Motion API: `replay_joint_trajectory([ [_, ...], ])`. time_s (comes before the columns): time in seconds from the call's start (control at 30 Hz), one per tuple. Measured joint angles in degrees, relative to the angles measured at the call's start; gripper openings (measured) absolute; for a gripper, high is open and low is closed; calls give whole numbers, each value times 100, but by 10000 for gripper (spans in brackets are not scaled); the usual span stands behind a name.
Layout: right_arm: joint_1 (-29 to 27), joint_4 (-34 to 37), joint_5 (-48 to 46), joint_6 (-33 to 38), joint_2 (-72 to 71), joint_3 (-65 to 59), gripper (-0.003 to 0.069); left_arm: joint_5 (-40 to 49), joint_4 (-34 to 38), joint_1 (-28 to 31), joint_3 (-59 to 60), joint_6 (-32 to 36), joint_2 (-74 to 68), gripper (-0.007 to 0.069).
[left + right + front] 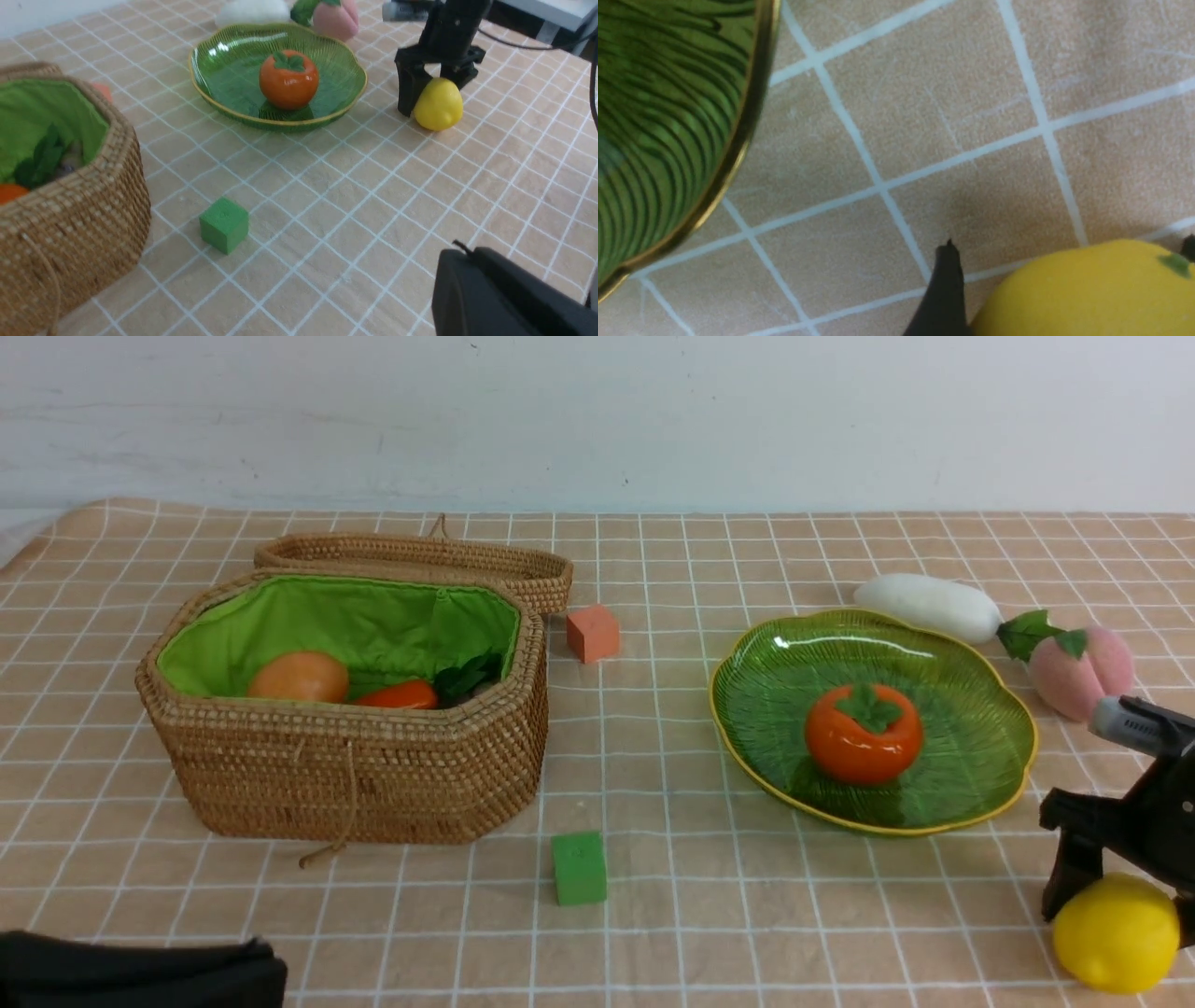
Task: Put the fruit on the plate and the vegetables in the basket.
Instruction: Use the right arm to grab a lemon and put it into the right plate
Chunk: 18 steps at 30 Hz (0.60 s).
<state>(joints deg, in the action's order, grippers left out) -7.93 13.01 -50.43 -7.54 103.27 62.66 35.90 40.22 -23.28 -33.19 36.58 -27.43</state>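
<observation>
Front view: a beige cloth with white checks covers the worktop (653, 756).

- Left of centre stands the large octagonal brown wicker basket (355, 775) with its bright green lining. Its wicker lid (420, 560) is thrown back behind it.
- Inside the basket lie the brown-orange oval potato (299, 677) and, beside it, the orange carrot (397, 695) with dark green leaves.
- Right of centre is the wide shallow green glass plate (971, 709) with a scalloped gold rim. The glossy orange persimmon (864, 733) sits upright in its middle, leaf cap up.
- Behind the plate, on the cloth, the white radish (929, 607) lies on its side just beyond the rim. Its green leaves reach the fuzzy pink peach (1083, 672).
- The yellow lemon (1116, 933) rests on the cloth at the near right, apart from the plate.
- The right arm (1153, 803) is down over the lemon. The right jaws are open, spread wide astride it.
- In the right wrist view, 1 black finger (943, 294) lies close against the lemon's skin. Whether it presses, I cannot tell.
- The left arm (140, 971) is held high at the near left corner, showing only a dark bulk. The left jaws are closed.
- There are 2 small cubes. The orange cube (593, 633) is just right of the lid. The green cube (579, 868) is nearer, on the cloth in front of the basket's right corner.
</observation>
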Motion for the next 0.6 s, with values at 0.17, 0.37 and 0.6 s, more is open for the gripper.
replay_joint_trajectory([
  [0.17, 73, 116, -273, 107, -570, 637, 577, -439, 362, 0, 6, 434, 0, -13],
  [0.37, 674, 378, 653, 793, -683, 1474, 577, -1081, 969, 0, 6, 549, 0, -13],
  [0.6, 855, 384, 1891, 1698, 227, 1537, 577, -1567, 1264, 0, 6, 567, -5, -13],
])
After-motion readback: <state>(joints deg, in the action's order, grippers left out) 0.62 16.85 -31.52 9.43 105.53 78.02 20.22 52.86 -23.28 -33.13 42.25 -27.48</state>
